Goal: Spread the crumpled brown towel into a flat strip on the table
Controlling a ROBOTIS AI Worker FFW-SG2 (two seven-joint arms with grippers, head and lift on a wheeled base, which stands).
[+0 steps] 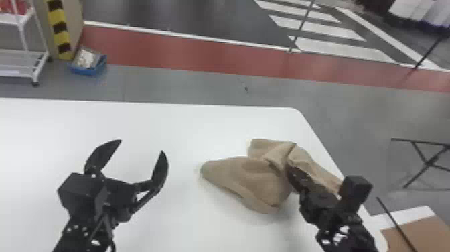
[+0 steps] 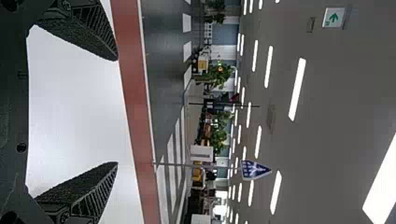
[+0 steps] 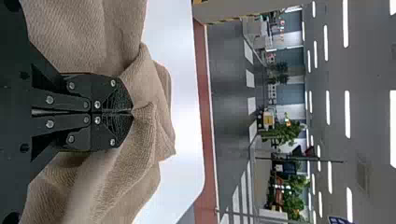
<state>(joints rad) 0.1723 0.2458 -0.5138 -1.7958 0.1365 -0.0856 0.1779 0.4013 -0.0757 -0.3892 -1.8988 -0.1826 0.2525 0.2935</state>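
Barely begun, judging by the towel (image 1: 246,179): bunched and folded over right of centre in the head view, on the table (image 1: 180,130), near its right edge. Grasped so far at one fold only; yet to be opened out, drawn long and laid flat as a strip. Closed together at the tips of the right gripper (image 3: 132,112), pinching that fold. Spread wide at the left gripper (image 1: 141,145), left of centre, holding and touching nothing.

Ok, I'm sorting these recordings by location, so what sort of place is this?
Probably a large indoor hall, perhaps industrial or a test site: painted crosswalk, red floor strip and rows of ceiling lights.
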